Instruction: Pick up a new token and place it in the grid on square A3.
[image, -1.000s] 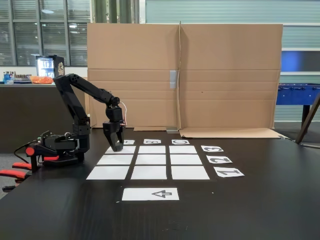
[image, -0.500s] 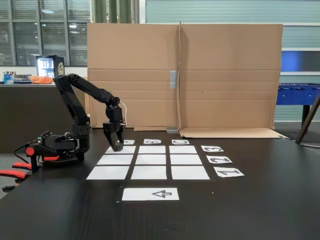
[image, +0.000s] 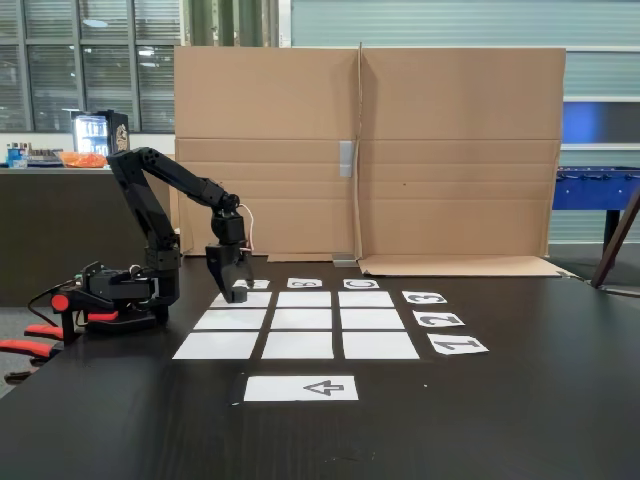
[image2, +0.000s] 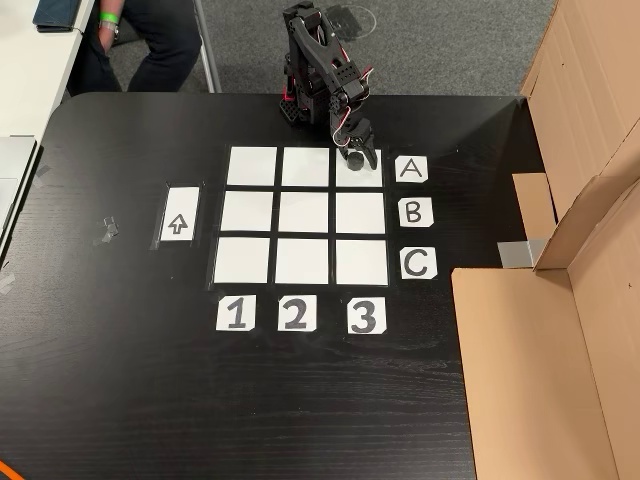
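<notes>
Left of the grid in the fixed view, my gripper hangs over square A3, the grid's two o'clock corner from above, jaws opening to release the token.

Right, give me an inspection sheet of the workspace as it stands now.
Surface: black table, bare apart from the papers.
Job's things: grid of nine white cells; square A3 is the corner by labels A and 3; token sits on it, at the fingertips.
Clutter: arrow sheet; a small scrap beside it.
Grippers: gripper low over A3; jaws opening.
Cables: a thin wire loops at the wrist.
Surroundings: cardboard screen; a seated person.
</notes>
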